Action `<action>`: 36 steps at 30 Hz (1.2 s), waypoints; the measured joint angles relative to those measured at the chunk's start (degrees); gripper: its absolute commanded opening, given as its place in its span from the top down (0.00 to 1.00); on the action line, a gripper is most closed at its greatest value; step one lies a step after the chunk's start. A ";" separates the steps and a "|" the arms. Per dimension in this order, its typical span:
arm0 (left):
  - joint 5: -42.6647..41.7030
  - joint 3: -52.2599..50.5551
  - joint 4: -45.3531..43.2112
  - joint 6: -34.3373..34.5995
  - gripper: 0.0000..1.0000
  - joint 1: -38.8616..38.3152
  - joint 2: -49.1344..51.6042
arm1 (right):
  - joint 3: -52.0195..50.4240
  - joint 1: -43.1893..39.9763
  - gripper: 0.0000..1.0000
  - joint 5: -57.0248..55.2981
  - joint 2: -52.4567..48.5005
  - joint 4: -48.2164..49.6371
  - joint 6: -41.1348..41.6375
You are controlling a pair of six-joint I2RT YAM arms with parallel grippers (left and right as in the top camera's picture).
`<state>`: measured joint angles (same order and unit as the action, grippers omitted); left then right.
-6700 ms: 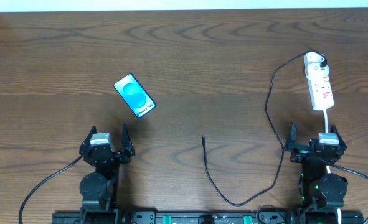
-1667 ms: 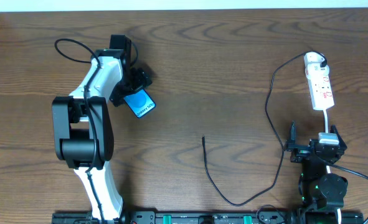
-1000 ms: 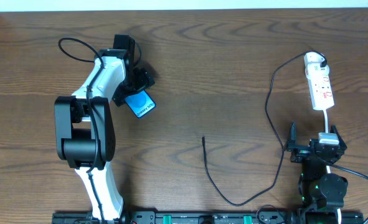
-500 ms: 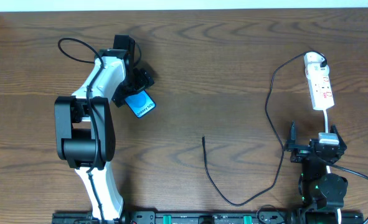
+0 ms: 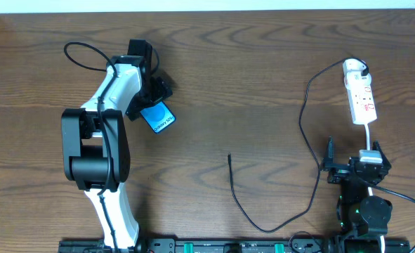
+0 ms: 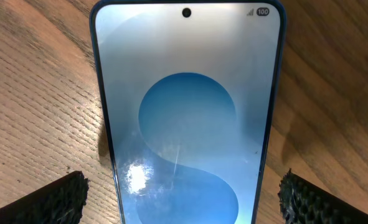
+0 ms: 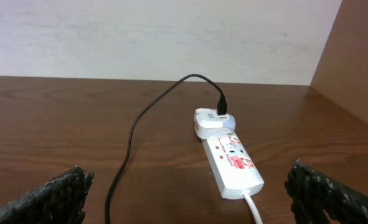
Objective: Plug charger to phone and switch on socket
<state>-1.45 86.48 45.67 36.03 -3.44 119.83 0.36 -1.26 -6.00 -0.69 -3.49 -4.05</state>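
The phone [image 5: 158, 116] lies flat on the table at the upper left, blue screen up; it fills the left wrist view [image 6: 187, 118]. My left gripper [image 5: 149, 95] is open, its fingers either side of the phone's middle, not closed on it. The charger's thin black cable [image 5: 304, 119] runs from its loose plug tip [image 5: 229, 156] at mid-table round to the white adapter [image 5: 354, 68] on the socket [image 5: 362, 100]. The socket also shows in the right wrist view [image 7: 233, 163], with the adapter [image 7: 212, 121]. My right gripper [image 5: 353, 167] is open and empty, near the front edge.
The socket's white cord [image 5: 370, 137] runs down toward the right arm. A wooden side wall [image 7: 352, 68] stands at the right. The left arm's black cable [image 5: 81, 53] loops at the upper left.
The left arm reached from its rest pose out to the phone and now hovers over it, barely moving in the last second. The right arm, cable and socket have not moved.
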 measured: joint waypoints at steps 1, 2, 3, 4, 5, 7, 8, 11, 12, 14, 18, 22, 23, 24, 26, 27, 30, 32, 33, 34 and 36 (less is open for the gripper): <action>0.09 0.00 0.00 0.00 0.02 0.00 0.00 | 0.00 0.00 0.01 0.00 0.00 0.00 0.00; 0.11 0.00 0.00 0.00 0.02 0.00 0.00 | 0.02 0.00 0.01 0.00 0.00 0.00 0.00; 0.11 0.00 0.00 0.00 0.02 0.00 0.00 | 0.00 0.00 0.01 0.00 0.00 0.00 0.00; 0.11 0.00 0.00 0.00 0.02 0.00 0.00 | 0.00 0.00 0.01 0.00 0.00 0.00 0.00; 0.11 0.00 0.00 0.00 0.02 0.00 0.00 | 0.00 0.00 0.01 0.00 0.00 0.00 0.00; 0.11 0.00 0.00 0.00 0.02 0.00 0.00 | 0.00 0.00 0.01 0.00 0.00 0.00 0.00; 0.11 0.00 0.00 0.00 0.02 0.00 0.00 | 0.00 0.00 0.01 0.00 0.00 0.00 0.00; 0.09 0.00 0.00 0.00 0.02 0.00 0.00 | 0.00 0.00 0.01 0.00 0.00 0.00 0.00; 0.09 0.00 0.00 0.00 0.02 0.00 0.00 | 0.00 0.00 0.01 0.00 0.00 0.00 0.00; 0.09 -0.07 0.00 0.00 0.02 0.00 0.00 | 0.00 0.00 0.01 0.00 0.00 0.00 0.00; 0.09 -0.92 0.04 0.00 0.02 0.00 0.00 | 0.00 0.00 0.01 0.00 0.00 -0.02 0.00; 0.09 -1.38 -0.09 0.00 0.02 0.00 0.00 | 0.02 0.00 0.01 0.00 0.00 -0.02 0.00; 0.11 -1.55 -0.09 0.00 0.02 0.00 0.00 | 0.00 0.00 0.01 0.00 0.00 0.00 0.00; 0.09 -1.66 -0.11 0.00 0.02 0.00 0.00 | 0.00 0.00 0.01 0.00 0.00 0.00 0.00; 0.09 -1.66 -0.26 0.00 0.02 0.00 0.00 | 0.00 0.00 0.01 0.00 0.00 0.00 0.00; 0.09 -1.66 -0.35 0.00 0.02 0.00 0.00 | 0.02 0.00 0.01 0.00 0.00 -0.02 0.00; 0.09 -1.66 -0.33 0.22 0.02 0.00 0.00 | 0.00 0.00 0.01 0.00 0.00 -0.02 0.00; 0.09 -1.66 -0.37 0.24 0.02 0.00 0.00 | 0.00 0.00 0.01 0.00 0.00 0.00 0.00; 0.09 -1.66 -0.37 0.24 0.02 0.00 0.00 | 0.00 0.00 0.01 0.00 0.00 0.00 0.00; 0.09 -1.66 -0.46 0.24 0.02 0.00 0.00 | 0.00 0.00 0.01 0.00 0.00 0.00 0.00; 0.09 -1.66 -0.55 0.26 0.02 0.00 0.00 | 0.00 0.00 0.01 0.00 0.00 0.00 0.00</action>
<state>-1.37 84.82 45.12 36.29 -3.44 119.83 0.36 -1.26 -6.00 -0.69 -3.49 -4.05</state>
